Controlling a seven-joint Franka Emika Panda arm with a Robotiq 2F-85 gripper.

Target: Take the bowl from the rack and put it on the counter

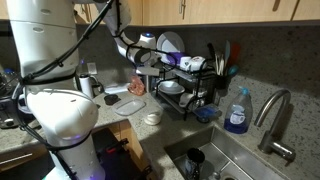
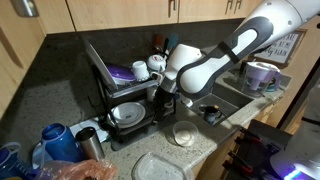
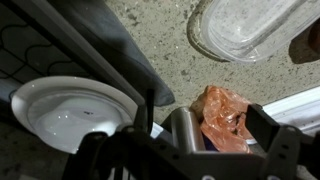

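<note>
The bowl [image 2: 183, 133] stands upright on the counter [image 2: 205, 152], just in front of the rack [image 2: 97, 70], below the jaws and apart from them. The gripper [image 2: 160, 92] hangs at the rack's front, jaws spread and empty. In the wrist view, a wider white bowl [image 3: 70, 110] lies beside the jaws and a clear container [image 3: 245, 25] ahead of them.

Pale bowl [image 1: 152, 118] on counter [image 1: 180, 133], near black rack [image 1: 200, 98]
</note>
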